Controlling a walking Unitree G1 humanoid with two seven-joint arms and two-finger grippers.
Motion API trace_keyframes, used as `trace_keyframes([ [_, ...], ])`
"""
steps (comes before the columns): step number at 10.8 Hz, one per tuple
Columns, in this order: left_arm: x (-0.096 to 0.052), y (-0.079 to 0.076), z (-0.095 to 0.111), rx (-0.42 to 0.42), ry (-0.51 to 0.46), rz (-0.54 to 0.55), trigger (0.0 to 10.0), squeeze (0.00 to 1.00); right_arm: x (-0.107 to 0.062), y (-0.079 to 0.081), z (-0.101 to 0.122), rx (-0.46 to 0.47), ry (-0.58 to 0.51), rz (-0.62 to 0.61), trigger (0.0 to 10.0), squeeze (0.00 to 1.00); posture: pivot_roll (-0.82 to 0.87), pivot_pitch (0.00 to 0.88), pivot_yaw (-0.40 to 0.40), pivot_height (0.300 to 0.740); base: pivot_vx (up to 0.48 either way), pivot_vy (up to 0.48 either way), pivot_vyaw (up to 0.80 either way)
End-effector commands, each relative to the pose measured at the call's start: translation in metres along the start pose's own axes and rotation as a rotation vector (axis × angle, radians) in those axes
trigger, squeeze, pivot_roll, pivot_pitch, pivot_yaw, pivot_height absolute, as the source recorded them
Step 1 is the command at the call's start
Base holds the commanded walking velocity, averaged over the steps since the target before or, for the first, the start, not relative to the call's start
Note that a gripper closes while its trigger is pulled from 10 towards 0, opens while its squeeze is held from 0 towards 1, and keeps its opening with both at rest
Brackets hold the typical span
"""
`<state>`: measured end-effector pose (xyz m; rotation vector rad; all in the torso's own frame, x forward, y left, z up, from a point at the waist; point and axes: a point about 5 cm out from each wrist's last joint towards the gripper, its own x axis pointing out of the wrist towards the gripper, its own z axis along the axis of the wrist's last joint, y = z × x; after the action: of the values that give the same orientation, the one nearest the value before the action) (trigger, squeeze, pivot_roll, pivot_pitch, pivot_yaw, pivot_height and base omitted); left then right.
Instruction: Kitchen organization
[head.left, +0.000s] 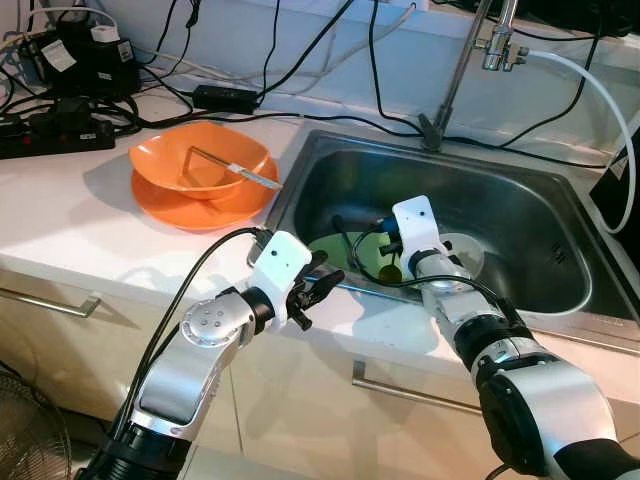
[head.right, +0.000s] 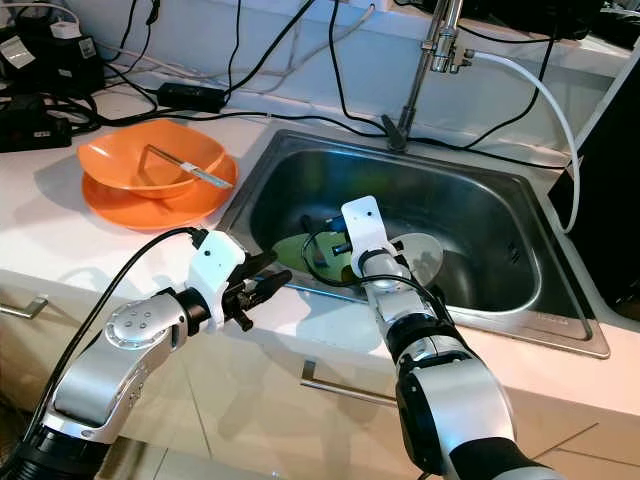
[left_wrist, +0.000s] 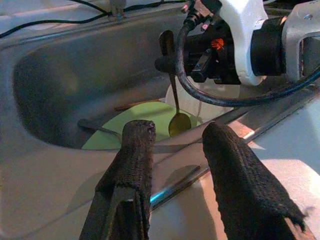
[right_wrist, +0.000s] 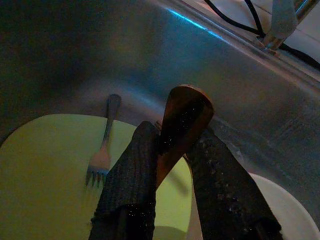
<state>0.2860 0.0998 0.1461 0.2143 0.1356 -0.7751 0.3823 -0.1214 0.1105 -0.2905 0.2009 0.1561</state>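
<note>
My left gripper hovers fingers apart, empty, over the near sink rim. Just beyond, my right gripper is clamped on a spoon hanging above the green plate, fork lying on it. Thin grip near the handle end; spoon may slip. Orange bowl far left

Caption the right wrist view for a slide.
Right gripper pinches a golden metal spoon above a lime-green plate bearing a silver fork.
</note>
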Motion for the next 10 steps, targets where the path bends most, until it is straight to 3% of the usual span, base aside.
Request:
trace_keyframes([
  [1, 0.001, -0.005, -0.009, -0.018, 0.045, -0.020, 10.0, 0.00, -0.003, 0.004, -0.015, -0.016, 0.058, 0.013, 10.0, 0.00, 0.31, 0.015, -0.096, 0.740, 0.000, 0.000, 0.00],
  [4, 0.002, -0.005, -0.009, -0.018, 0.044, -0.014, 10.0, 0.00, 0.002, -0.007, 0.010, -0.044, -0.051, -0.016, 10.0, 0.00, 0.30, 0.024, -0.094, 0.740, 0.000, 0.000, 0.00],
  [5, 0.002, -0.005, -0.009, -0.019, 0.043, -0.014, 10.0, 0.00, 0.003, -0.014, 0.020, -0.025, -0.087, -0.038, 10.0, 1.00, 0.29, 0.025, -0.094, 0.740, 0.000, 0.000, 0.00],
  [6, 0.003, -0.006, -0.009, -0.021, 0.039, -0.015, 10.0, 0.00, 0.004, -0.017, 0.030, -0.042, -0.127, -0.052, 10.0, 0.91, 0.29, 0.026, -0.093, 0.740, 0.000, 0.000, 0.00],
  [7, 0.003, -0.006, -0.009, -0.021, 0.038, -0.016, 10.0, 0.00, 0.005, -0.017, 0.035, -0.031, -0.151, -0.060, 10.0, 0.00, 0.29, 0.026, -0.092, 0.740, 0.000, 0.000, 0.00],
  [10, 0.003, -0.005, -0.008, -0.020, 0.038, -0.014, 10.0, 0.00, 0.005, -0.017, 0.046, 0.002, -0.218, -0.068, 10.0, 0.00, 0.28, 0.030, -0.090, 0.740, 0.000, 0.000, 0.00],
])
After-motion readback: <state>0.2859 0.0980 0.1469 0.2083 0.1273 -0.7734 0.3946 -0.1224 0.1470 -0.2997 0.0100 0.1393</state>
